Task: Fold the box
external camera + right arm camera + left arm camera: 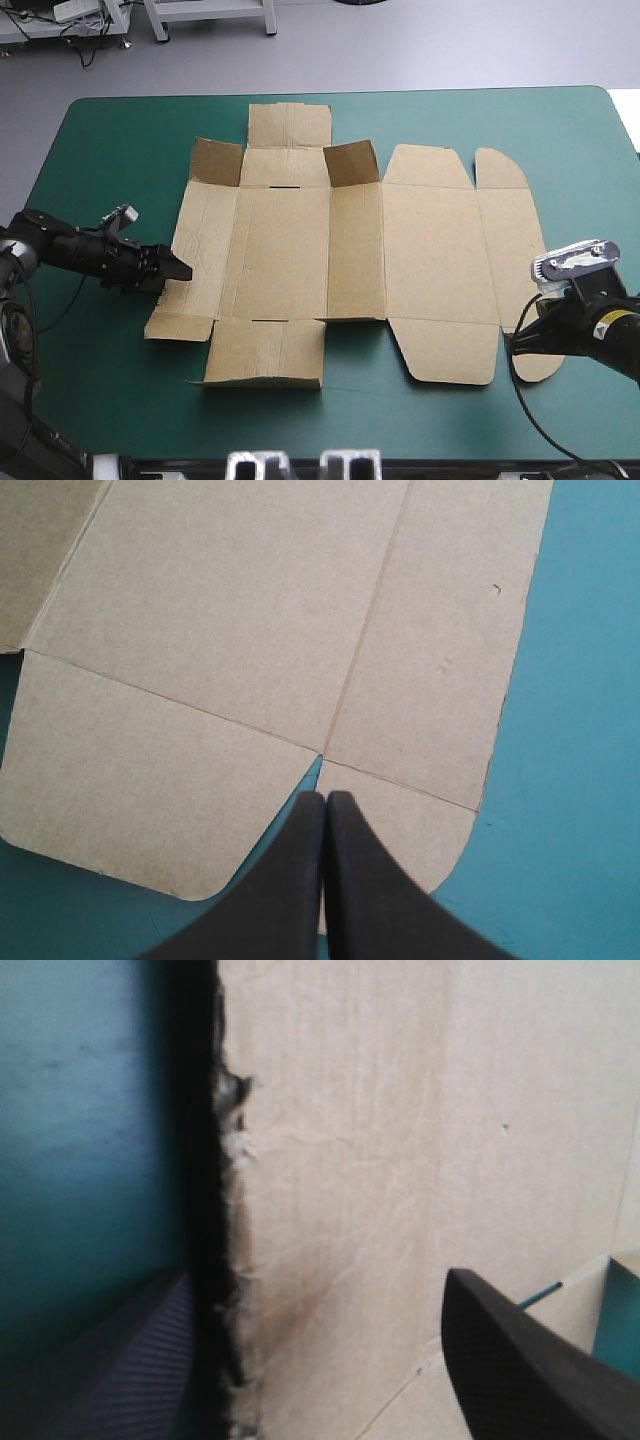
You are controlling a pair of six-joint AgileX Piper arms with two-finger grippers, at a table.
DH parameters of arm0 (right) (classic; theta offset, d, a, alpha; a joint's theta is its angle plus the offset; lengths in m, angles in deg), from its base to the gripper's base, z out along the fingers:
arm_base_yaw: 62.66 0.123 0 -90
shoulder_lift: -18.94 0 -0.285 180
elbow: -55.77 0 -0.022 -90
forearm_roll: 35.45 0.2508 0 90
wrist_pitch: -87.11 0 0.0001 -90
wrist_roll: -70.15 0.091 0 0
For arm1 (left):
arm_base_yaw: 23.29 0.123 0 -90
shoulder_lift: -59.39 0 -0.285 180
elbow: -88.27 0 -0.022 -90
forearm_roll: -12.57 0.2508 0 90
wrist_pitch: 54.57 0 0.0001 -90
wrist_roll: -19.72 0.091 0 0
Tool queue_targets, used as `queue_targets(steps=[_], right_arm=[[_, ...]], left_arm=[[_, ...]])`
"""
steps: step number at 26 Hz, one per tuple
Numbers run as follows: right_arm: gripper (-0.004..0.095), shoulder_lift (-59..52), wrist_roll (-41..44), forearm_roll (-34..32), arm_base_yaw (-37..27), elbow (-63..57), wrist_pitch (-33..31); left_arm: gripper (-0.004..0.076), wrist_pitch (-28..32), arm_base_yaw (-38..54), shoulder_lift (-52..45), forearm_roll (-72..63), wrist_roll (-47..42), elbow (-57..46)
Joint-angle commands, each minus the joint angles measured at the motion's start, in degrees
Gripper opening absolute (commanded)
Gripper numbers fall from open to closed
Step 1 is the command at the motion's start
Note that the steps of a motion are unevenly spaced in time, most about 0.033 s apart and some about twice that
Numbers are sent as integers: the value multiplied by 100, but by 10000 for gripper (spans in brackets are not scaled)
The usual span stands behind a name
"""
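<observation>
Right hand (pixel 325 795), near the table's front edge, has its two black fingers pressed together into one point. It hangs over the slit between two round-cornered flaps at the near right corner of the flat brown cardboard box (pixel 300 240). The tip is well clear of the board, and from above its own wrist hides this hand. At the box's left edge the left hand (pixel 310 1290) stands open. One ribbed finger (pixel 130 1360) is over the smooth teal-green table (pixel 100 150) and the other is over the board, with the ragged cut edge (pixel 235 1140) in dark shadow between them. That shadow hides whether the outer finger reaches under the sheet. The matt, creased sheet lies spread mid-table, with cover showing on every side, widest at the left. At its far side two small flaps (pixel 217 162) stand raised.
</observation>
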Motion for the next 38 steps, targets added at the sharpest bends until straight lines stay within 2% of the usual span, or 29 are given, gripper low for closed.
queue_targets(steps=[1,4,10,13,14,17,18,19,20,21,22,24,26,32,38], right_arm=[[-18,-8,-49,80,5,197,293],[-18,-8,-49,80,5,197,293],[-18,-8,-49,161,5,197,282],[-18,-8,-49,254,5,197,260],[-18,-8,-49,265,5,197,240],[-18,-8,-62,265,5,197,184],[-18,-8,-62,255,5,197,180],[-18,-8,-62,255,5,197,144],[-18,-8,-62,255,5,197,96],[-18,-8,-62,255,5,197,85],[-18,-8,-62,255,5,197,76],[-18,-8,-62,255,5,197,76],[-18,-8,-71,255,5,197,86],[-18,-8,-71,255,5,197,76],[-18,-8,-145,245,5,197,108]], left_arm=[[512,-631,-75,-99,-433,437,-369],[512,-631,-75,-99,-1074,946,-563],[512,-569,-346,-99,-1035,1038,-574],[509,-281,-513,-99,-1058,1052,-574],[500,-21,-590,-99,-1058,1052,-574],[407,657,-709,-99,-1082,831,-574],[331,1085,-744,-99,-1082,527,-563],[295,1214,-748,-99,-1109,473,-563],[188,1325,-748,-99,-1134,458,-550],[139,1313,-748,-99,-1137,515,-541],[13,1056,-748,-99,-1162,850,-493],[-5,342,-748,-99,-1524,1531,-426],[-5,-649,-748,-99,-2016,2288,-351],[-6,-629,-1000,-578,-2231,2503,-63],[-6,-629,-1291,-1113,-1987,2421,832]])
